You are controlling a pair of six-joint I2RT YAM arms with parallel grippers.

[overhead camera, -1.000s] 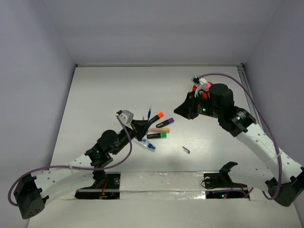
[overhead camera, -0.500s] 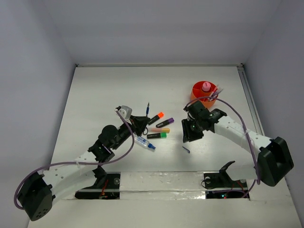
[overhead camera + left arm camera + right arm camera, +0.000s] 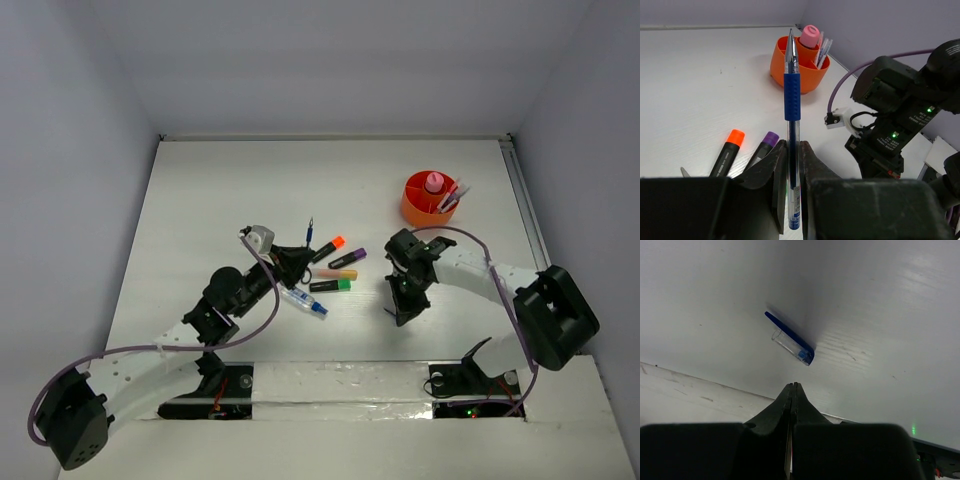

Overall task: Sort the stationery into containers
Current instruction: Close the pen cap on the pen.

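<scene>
From above, the left gripper (image 3: 297, 258) is clenched on a blue pen (image 3: 309, 232), whose tip points away from the arms, toward the far side of the white table (image 3: 220, 190). Just to its right lie four highlighters in a loose stack: orange (image 3: 330, 247), purple (image 3: 347, 258), yellow-pink (image 3: 338, 274) and green (image 3: 330, 286). A white-blue tube (image 3: 305, 302) lies just nearer the arms. The orange cup (image 3: 425, 208) stands well apart on the far right, with a pink knob (image 3: 433, 182) at its centre and a few thin pieces leaning in one compartment. The right gripper (image 3: 401, 312) points down at the table, between the highlighters and the cup but nearer the arms. The left wrist camera shows the pen pinched low on its clear barrel between the two fingers (image 3: 777, 165). Its blue grip and tip stick up in line with the cup, and the orange and purple highlighters lie on the table to the left. The right wrist camera shows the right jaws pressed together with nothing between them. A small clear pen cap (image 3: 790, 339) with a blue clip lies on the table just ahead of the fingertips, untouched.
</scene>
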